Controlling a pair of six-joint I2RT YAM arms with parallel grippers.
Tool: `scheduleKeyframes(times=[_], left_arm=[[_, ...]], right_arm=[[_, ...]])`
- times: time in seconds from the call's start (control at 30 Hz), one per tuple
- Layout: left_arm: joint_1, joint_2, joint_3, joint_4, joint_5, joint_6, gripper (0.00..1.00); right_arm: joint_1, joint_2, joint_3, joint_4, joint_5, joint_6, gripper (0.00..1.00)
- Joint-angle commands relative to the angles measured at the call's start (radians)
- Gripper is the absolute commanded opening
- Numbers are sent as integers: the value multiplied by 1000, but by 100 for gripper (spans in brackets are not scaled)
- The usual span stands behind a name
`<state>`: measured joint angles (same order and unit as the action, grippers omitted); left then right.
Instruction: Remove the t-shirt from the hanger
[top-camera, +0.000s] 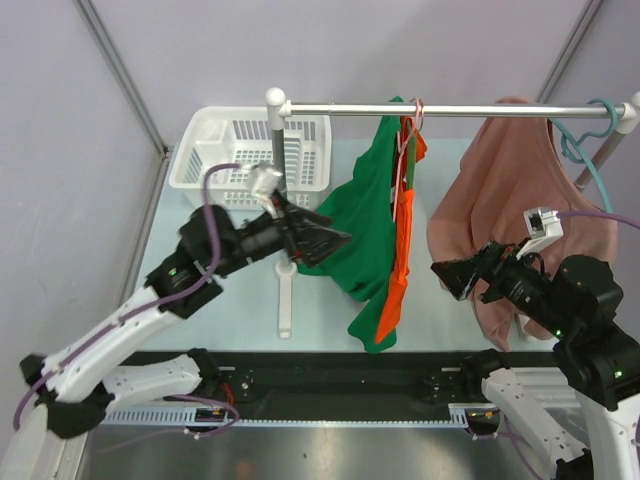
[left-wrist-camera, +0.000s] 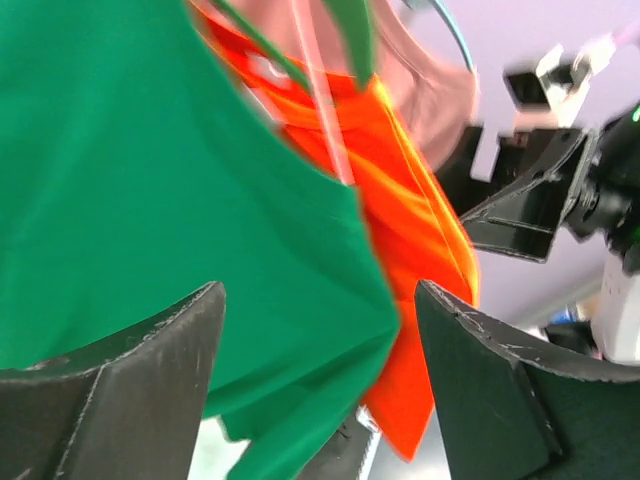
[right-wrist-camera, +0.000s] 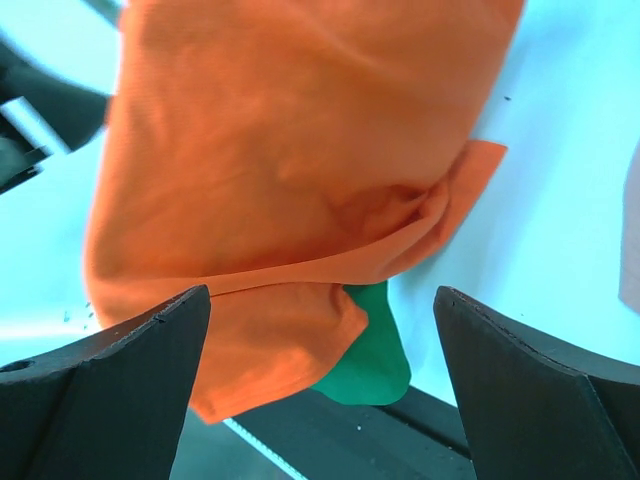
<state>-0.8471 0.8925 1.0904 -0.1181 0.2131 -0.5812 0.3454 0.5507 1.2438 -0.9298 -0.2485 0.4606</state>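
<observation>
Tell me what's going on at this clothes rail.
Two robot arms flank a green-and-orange t-shirt that hangs from the metal rail. The left gripper is open, with the green cloth still ahead of its fingers. The right gripper is open too, facing the orange side and apart from it. Nothing is gripped, and the t-shirt is on the rail. A salmon shirt hangs further right.

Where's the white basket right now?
Top external view: the white basket sits at the far-left corner of the table, behind the rack's upright post and the left gripper.
</observation>
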Motion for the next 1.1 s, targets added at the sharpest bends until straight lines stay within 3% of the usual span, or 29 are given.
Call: scheduleKeyframes(times=[0.0,0.13,0.33,0.67,0.8,1.07], left_arm=[[-98,183,215,-34,-76,89,79],[-98,296,289,-45,-179,57,66],[-99,425,367,18,-126,4,54],[-124,468,365,145,-106,-26,54],[-142,424,289,215,-155,-35,53],[-152,476,338,201,-158,-29,38]], right_arm=[[4,23,78,-27,-80,-53,99],[3,40,123,-40,-86,-59,100],[1,54,178,-50,-100,-62,100],[3,41,186,-55,-120,-57,100],[3,31,184,-72,-109,-68,100],[3,32,177,-66,-133,-71,100]])
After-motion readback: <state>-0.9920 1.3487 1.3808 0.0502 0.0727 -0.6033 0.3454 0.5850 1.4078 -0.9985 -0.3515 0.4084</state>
